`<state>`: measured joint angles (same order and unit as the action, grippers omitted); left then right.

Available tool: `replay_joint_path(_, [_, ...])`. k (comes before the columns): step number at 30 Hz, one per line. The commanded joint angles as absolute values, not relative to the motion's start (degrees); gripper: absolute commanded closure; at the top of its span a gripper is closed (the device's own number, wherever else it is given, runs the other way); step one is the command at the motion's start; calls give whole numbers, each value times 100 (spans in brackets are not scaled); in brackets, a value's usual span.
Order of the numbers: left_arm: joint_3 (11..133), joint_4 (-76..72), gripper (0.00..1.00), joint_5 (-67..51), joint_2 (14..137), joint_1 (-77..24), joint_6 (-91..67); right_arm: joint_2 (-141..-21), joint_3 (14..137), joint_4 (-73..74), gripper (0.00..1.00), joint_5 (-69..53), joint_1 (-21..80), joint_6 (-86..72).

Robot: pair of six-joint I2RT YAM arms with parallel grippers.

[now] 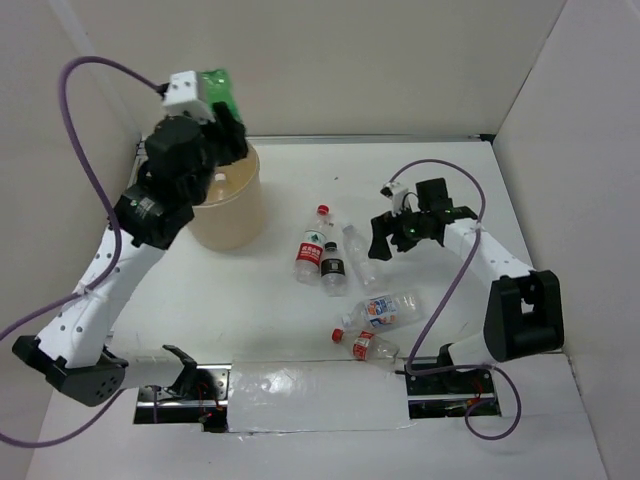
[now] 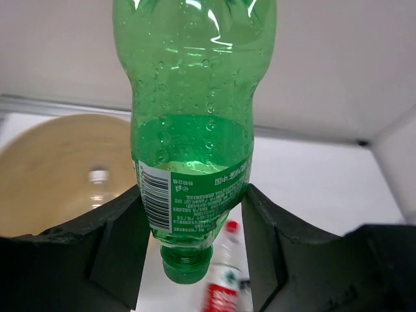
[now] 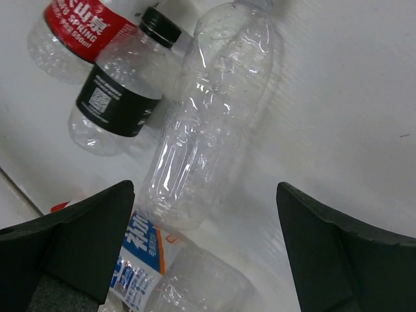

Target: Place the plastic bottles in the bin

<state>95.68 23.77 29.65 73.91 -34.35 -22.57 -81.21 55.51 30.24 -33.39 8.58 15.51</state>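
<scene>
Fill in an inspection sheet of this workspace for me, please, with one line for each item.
Surface: white table, no spill seen.
Job's things: tan bin upright at the left; green bottle held cap down by its labelled body. Five lie mid-table: red-label bottle, dark-label bottle, unlabelled clear bottle, blue-white bottle, second red-label bottle.
Clutter: nothing seen.
Grippers: left gripper shut on the green bottle; right gripper open above the unlabelled clear bottle.
Cables: left purple cable and right purple cable, one looping along each arm.
Surroundings: plain walls on three sides.
</scene>
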Motion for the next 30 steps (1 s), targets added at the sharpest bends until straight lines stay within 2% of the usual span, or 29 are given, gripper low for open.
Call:
replay_joint_path(1, [9221,2777,65,2867,7576,-2490,-2540,-8384,5827,2506,4,-2499,1273,1187])
replay_joint_path(3, [9089,2847,61,2444,7681,-1839,-2540,-8551,5880,2391,4,-2260,1545,1046])
replay_joint_path(4, [9010,2848,51,2443,7682,-1663,-2540,-8613,5949,2312,4,-2024,1616,985])
replay_joint_path(7, [8780,2795,33,2312,7857,-1591,-2601,-8824,6012,2180,4,-1628,1731,844])
replay_joint_path(8, [8702,2795,23,2312,7910,-1539,-2680,-8972,6073,2180,4,-1478,1801,844])
replay_joint_path(11, [8648,2909,15,2259,8085,-1328,-2786,-9288,6248,2258,3,-1230,1881,844])
replay_joint_path(13, [8648,2909,0,2259,8086,-1327,-2786,-9421,6319,2311,3,-1230,2065,844])
replay_joint_path(18, [8719,3015,0,2259,7797,-1546,-2681,-9869,6372,2312,3,-1283,2328,783])
replay_joint_path(22, [8405,3067,4,1794,7261,-2310,-1987,-10116,6504,2364,11,-1283,2329,712])
replay_joint_path(23, [8237,3067,4,1628,7121,-2686,-1908,-10177,6565,2416,14,-1283,2259,712])
replay_joint_path(25, [7833,3067,7,1239,6735,-3118,-1889,-10178,6618,2531,28,-1283,2207,712])
replay_joint_path(26, [7118,3067,8,978,6506,-3546,-2011,-10117,6723,2644,39,-1449,2128,903])
replay_joint_path(27, [7110,3067,8,976,6504,-3768,-2013,-10047,6724,2724,39,-1520,2127,905])
replay_joint_path(28, [6884,3128,8,1089,6312,-3988,-2396,-9968,6932,2803,48,-1573,2075,1184])
replay_joint_path(30, [6067,3033,8,1151,6101,-4575,-2819,-9766,7240,2952,53,-1695,2074,1562])
